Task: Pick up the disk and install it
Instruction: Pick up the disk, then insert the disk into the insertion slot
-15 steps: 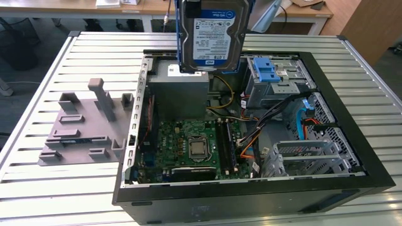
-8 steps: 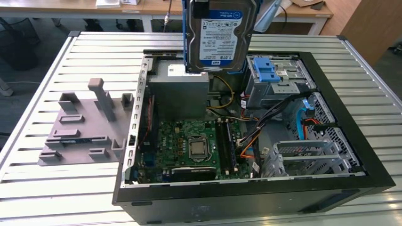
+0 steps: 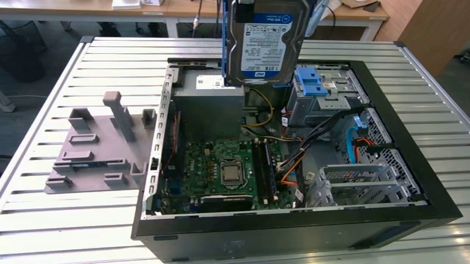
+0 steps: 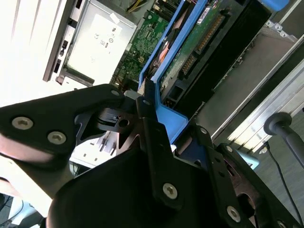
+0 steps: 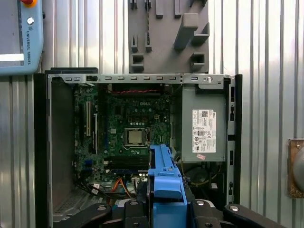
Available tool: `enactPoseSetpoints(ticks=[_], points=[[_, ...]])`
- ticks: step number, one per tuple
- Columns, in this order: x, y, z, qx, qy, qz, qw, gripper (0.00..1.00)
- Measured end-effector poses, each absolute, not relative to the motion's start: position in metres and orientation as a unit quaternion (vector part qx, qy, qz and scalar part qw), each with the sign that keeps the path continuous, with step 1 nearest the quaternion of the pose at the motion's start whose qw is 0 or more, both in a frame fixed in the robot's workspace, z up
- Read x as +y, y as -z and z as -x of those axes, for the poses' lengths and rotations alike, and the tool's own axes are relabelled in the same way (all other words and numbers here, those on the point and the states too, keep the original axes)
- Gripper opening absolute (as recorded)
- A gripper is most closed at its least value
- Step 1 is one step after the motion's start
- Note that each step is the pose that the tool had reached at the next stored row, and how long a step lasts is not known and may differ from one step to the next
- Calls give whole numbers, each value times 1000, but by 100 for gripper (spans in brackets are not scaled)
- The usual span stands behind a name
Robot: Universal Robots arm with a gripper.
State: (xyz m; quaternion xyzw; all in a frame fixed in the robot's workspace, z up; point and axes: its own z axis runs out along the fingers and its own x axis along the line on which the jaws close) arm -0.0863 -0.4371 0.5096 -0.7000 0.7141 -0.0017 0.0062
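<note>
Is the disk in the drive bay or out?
Out. The exterior view shows the disk upright above the open case, clear of the drive bay; in the second wrist view the gripper clamps its bracket.

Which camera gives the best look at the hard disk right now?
The exterior view: the disk hangs upright above the open computer case, label facing the camera. The second wrist view shows its circuit-board side; the first wrist view, its blue bracket end-on.

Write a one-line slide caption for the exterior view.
The disk held upright above the open computer case, label facing the camera, not yet installed.
</note>
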Motion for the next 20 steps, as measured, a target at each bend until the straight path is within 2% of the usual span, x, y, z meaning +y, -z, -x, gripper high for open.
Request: enactPoseSetpoints(ticks=[20], points=[[-446,-509,85,722,2,692,6,36]])
